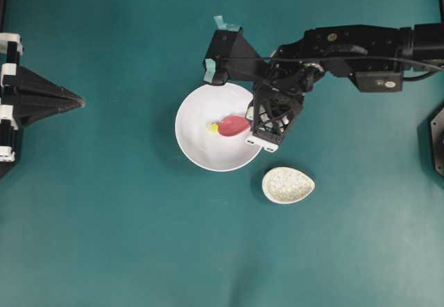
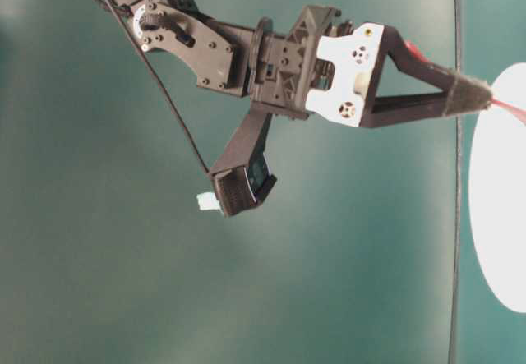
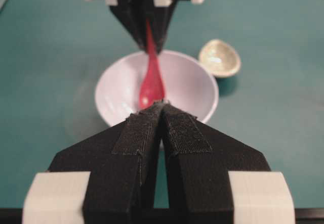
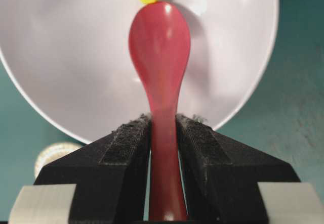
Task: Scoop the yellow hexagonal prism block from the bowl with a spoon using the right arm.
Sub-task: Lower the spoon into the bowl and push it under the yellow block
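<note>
Camera layout: four views, two fixed and two wrist-mounted.

The overhead view looks straight down on the table [image 1: 104,238], taking in the whole bowl [image 1: 201,147] and the spoon rest [image 1: 288,185]. The table-level view appears turned sideways and sits close to the right arm [image 2: 246,52], catching only the bowl's edge [image 2: 501,216]. The left wrist view looks level along its closed fingers [image 3: 147,138] at the bowl from afar. The right wrist view looks down its fingers [image 4: 126,143] along the spoon [image 4: 159,47] at close range. All four share the bowl.
</note>
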Robot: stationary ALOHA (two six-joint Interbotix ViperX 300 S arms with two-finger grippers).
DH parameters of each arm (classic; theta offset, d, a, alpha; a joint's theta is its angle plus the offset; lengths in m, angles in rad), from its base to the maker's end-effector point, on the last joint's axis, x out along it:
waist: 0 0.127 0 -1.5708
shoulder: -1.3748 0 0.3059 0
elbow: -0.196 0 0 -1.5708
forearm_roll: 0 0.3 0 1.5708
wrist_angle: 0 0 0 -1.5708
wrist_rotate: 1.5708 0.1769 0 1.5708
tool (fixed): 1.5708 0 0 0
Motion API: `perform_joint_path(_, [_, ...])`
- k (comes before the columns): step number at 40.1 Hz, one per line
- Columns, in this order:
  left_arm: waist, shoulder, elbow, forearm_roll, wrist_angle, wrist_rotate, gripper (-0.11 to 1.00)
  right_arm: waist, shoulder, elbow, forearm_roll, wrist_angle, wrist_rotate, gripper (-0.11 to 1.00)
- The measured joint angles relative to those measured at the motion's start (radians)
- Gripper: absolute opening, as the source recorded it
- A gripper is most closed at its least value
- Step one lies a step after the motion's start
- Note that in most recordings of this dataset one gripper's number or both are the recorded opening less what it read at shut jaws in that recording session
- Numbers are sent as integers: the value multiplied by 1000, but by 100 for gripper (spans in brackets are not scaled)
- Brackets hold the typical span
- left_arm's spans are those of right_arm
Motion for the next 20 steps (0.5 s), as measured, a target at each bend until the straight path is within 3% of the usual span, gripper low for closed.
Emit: perform_joint_path(20, [0, 0, 0, 0, 2, 0, 0, 9, 48, -67, 2, -3, -3, 24])
